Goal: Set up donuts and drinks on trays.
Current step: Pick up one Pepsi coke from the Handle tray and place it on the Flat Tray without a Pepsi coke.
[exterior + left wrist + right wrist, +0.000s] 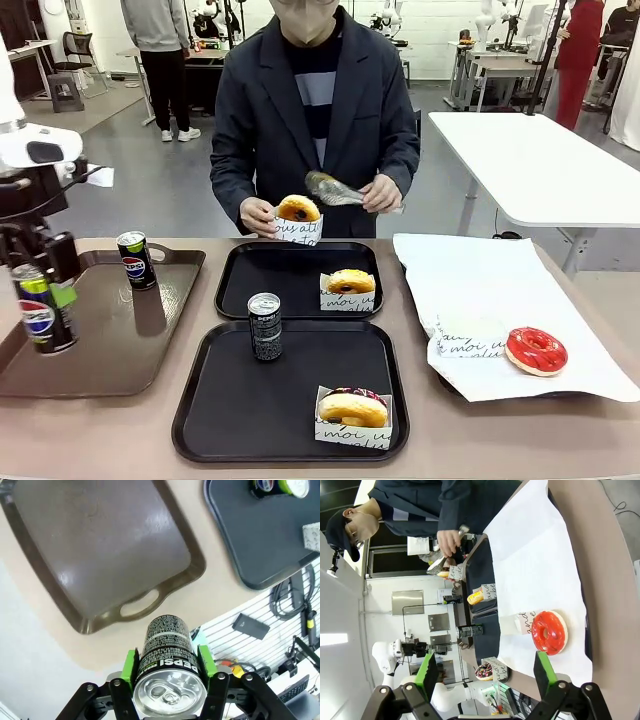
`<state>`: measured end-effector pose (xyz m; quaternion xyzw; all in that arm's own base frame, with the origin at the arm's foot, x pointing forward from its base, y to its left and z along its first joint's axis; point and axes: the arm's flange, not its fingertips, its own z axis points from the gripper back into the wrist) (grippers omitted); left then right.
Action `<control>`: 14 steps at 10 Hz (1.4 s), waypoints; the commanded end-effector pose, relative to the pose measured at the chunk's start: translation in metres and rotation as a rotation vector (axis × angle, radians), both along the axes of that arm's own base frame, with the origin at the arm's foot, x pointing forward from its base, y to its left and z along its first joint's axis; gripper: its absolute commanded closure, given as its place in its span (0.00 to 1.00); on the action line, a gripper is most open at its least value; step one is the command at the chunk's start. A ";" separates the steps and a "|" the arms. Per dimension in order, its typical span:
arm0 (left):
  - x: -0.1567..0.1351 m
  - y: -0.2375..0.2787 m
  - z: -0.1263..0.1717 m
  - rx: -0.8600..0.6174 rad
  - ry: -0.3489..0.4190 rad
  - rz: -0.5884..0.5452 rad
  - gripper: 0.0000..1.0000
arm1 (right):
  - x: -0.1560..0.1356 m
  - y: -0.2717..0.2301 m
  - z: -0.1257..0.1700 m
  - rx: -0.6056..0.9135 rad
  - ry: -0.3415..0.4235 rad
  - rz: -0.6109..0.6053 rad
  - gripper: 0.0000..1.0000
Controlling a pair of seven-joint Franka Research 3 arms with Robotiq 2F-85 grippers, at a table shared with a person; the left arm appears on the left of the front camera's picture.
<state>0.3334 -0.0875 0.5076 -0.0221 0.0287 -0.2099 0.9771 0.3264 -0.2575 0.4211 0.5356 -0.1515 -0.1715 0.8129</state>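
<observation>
My left gripper [47,298] is shut on a black Pepsi can [36,325], held upright over the left end of the brown tray [110,350]. In the left wrist view the green pads [131,666] clamp the can [167,650] on both sides. A dark grey can [265,326] stands on the near black tray [240,400], beside a sleeved chocolate-topped donut [352,412]. On the far black tray [265,285] sits a sleeved golden donut [349,288]. The person holds another sleeved donut [298,215] above that tray's far edge. My right gripper [486,672] is open, off to the side of a red-iced donut [548,632].
A second Pepsi can [135,260] stands at the back of the brown tray. The red-iced donut [536,350] lies on the white paper sheet [480,290] at the right, next to an empty sleeve [465,343]. The person's other hand holds metal tongs [335,190].
</observation>
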 end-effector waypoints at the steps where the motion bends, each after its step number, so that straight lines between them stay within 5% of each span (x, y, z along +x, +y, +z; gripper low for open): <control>1: 0.050 -0.041 0.006 -0.021 -0.004 0.008 0.42 | -0.001 0.000 0.000 0.009 -0.007 0.003 0.00; 5: 0.120 -0.103 -0.010 -0.104 -0.105 -0.051 0.42 | -0.001 0.000 0.000 0.009 -0.007 0.003 0.00; 6: 0.112 -0.099 -0.012 -0.104 -0.058 -0.069 0.42 | -0.001 0.000 0.000 0.009 -0.007 0.003 0.00; 8: 0.027 -0.019 -0.004 -0.099 0.074 -0.208 0.42 | -0.001 0.000 0.000 0.009 -0.007 0.003 0.00; 10: -0.036 0.053 -0.006 -0.127 0.127 -0.182 0.42 | -0.001 0.000 0.000 0.009 -0.007 0.003 0.00; 14: -0.044 0.058 -0.005 -0.092 0.082 -0.191 0.42 | -0.001 0.000 0.000 0.009 -0.007 0.003 0.00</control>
